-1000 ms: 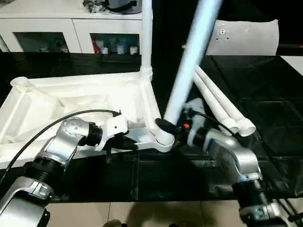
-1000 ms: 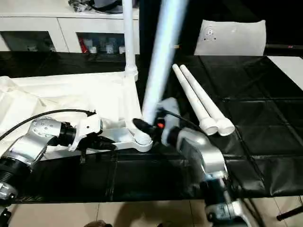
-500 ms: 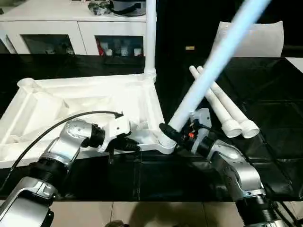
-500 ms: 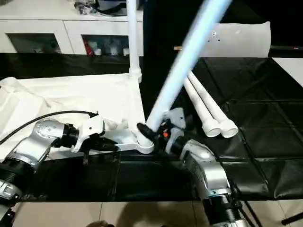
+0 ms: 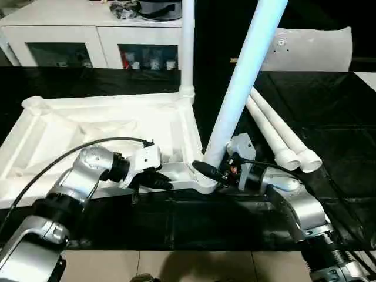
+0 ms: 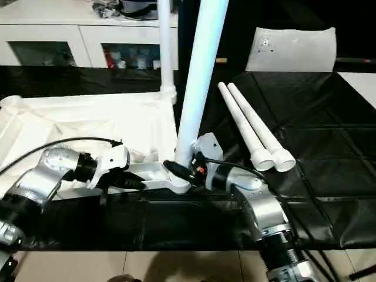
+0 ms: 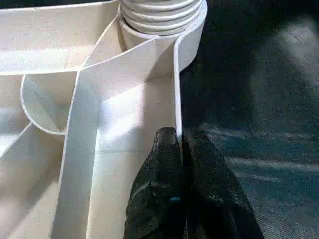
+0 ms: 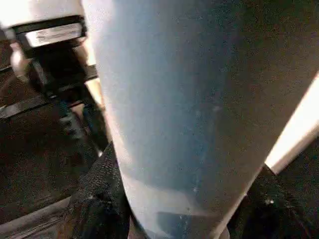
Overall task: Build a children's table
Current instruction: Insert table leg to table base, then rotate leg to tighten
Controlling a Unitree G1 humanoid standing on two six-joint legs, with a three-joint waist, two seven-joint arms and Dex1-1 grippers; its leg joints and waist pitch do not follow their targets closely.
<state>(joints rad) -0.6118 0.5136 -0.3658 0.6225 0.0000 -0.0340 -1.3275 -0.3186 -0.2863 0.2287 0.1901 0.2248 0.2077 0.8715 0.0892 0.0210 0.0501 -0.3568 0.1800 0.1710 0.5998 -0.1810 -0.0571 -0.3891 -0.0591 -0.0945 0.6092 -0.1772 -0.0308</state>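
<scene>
The children's table top point(image 5: 88, 126) lies upside down on the black work surface, ribs facing up. One white leg point(image 5: 187, 47) stands upright in its far right corner socket. My right gripper point(image 5: 208, 172) is shut on the base of a second leg point(image 5: 244, 82), which sits at the near right corner socket point(image 5: 202, 181) and leans slightly to the right. In the right wrist view this leg point(image 8: 169, 109) stands between the black fingers point(image 8: 99, 199). My left gripper point(image 7: 178, 137) is shut on the top's thin near rim point(image 7: 175, 89), just left of that socket. Two loose legs point(image 5: 276, 132) lie side by side to the right.
A white glass-door cabinet point(image 5: 88, 47) stands behind the work surface. A flat white sheet with a round fitting point(image 5: 311, 50) leans at the back right. A black cable point(image 5: 70, 154) loops over my left forearm. The surface's front edge and tiled floor point(image 5: 176, 267) lie just below my arms.
The leg in my right gripper swung far out to the right, then back to nearly upright over the near right socket. My left gripper stayed on the rim. The camera shifted slightly.
</scene>
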